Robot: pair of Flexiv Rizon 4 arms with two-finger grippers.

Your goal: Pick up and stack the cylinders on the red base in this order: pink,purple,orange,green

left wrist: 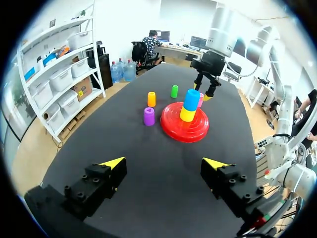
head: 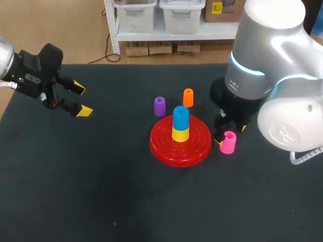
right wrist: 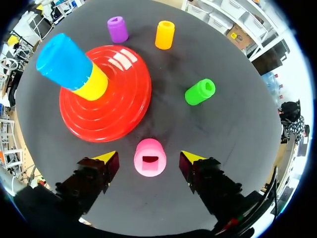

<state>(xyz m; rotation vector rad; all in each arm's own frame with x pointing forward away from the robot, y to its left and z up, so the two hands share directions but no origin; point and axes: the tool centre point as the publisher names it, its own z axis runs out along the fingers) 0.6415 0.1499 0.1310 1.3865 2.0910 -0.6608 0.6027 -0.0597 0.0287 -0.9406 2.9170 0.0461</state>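
Right pincer (right wrist: 148, 158), spread, straddles the standing pink cylinder (right wrist: 149, 156) without touching, seemingly poised to grip; red base (right wrist: 116, 116) bears a yellow-blue stack (right wrist: 81, 74); left pincer (left wrist: 164, 162) spread, parked aside

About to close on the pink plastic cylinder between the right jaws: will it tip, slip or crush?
The pink plastic cylinder stands upright between the open jaws of the right gripper, so it probably won't roll, though an off-centre touch might tip it. It looks like smooth, rigid, hollow plastic: likely light, unlikely to crush, possibly a bit slippery.
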